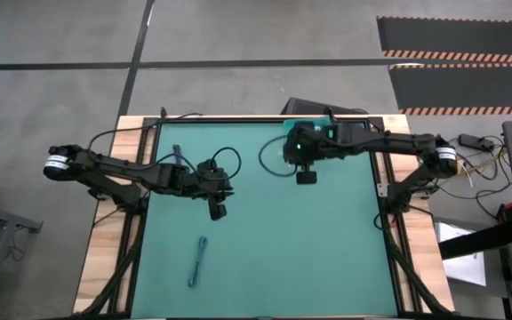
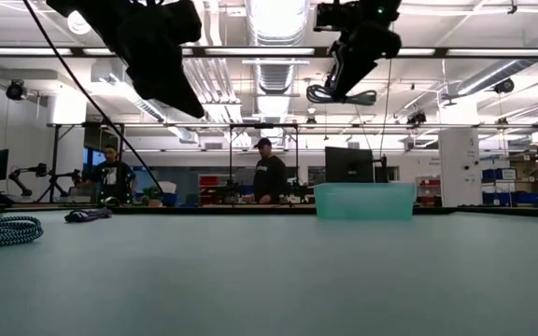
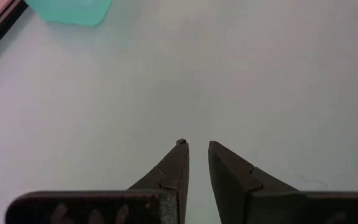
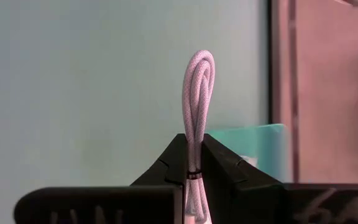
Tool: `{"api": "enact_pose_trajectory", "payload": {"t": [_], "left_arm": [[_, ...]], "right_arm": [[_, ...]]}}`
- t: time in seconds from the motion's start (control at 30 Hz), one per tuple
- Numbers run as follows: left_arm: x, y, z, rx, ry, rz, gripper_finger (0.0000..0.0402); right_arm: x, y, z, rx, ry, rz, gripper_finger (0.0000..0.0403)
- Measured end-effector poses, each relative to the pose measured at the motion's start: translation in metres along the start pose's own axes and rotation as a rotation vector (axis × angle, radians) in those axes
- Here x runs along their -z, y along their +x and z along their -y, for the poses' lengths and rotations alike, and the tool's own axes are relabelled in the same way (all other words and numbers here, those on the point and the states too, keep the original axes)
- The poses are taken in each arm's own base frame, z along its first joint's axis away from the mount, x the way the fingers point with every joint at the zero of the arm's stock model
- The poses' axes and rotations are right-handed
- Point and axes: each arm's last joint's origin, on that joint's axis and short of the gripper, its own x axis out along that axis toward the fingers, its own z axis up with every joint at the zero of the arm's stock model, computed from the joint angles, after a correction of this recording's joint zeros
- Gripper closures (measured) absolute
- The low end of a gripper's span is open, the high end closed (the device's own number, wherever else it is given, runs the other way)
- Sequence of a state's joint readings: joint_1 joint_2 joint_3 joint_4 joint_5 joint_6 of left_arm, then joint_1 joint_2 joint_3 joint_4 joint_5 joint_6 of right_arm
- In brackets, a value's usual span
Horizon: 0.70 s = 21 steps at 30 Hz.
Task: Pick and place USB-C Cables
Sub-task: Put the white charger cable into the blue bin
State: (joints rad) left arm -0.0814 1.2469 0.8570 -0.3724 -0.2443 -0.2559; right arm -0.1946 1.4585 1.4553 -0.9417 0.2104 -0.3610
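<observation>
Right gripper (image 4: pixel 194 163), up near the frame's top centre in the high view, clamps a white coiled cable (image 4: pixel 197 99) beside the teal bin (image 2: pixel 363 200). Left gripper (image 1: pixel 216 211), left of centre, hangs over the green mat (image 1: pixel 327 249) with fingers nearly together, holding nothing. Lower left lies a blue-grey cable (image 1: pixel 198 261); another dark cable (image 1: pixel 178 156) sits upper left.

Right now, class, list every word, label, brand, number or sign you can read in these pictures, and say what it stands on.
None can be read.
The embossed marks on the right gripper, whose jaws are shut on the white cable, are too blurred to read.
The raised marks on the left gripper are only blurred shapes.
The teal bin shows no lettering.
</observation>
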Motion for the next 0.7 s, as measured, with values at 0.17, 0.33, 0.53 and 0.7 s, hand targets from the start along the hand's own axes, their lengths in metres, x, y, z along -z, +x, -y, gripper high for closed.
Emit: {"api": "enact_pose_trajectory", "payload": {"t": [0.17, 0.33, 0.53, 0.7], "left_arm": [[0.000, 0.000, 0.000, 0.001, -0.001, 0.004, 0.0356], [-0.001, 0.000, 0.000, 0.002, -0.003, 0.006, 0.0356], [-0.002, 0.000, 0.001, 0.006, -0.008, 0.024, 0.0356], [-0.004, 0.000, 0.001, 0.009, -0.013, 0.036, 0.0356]], "right_arm": [[0.005, 0.007, 0.028, 0.031, -0.021, -0.025, 0.0383], [0.019, 0.016, 0.053, -0.004, -0.137, -0.049, 0.0383], [0.041, 0.023, 0.087, -0.070, -0.160, -0.022, 0.0383], [0.060, 0.029, 0.112, -0.080, -0.126, -0.017, 0.0383]]}}
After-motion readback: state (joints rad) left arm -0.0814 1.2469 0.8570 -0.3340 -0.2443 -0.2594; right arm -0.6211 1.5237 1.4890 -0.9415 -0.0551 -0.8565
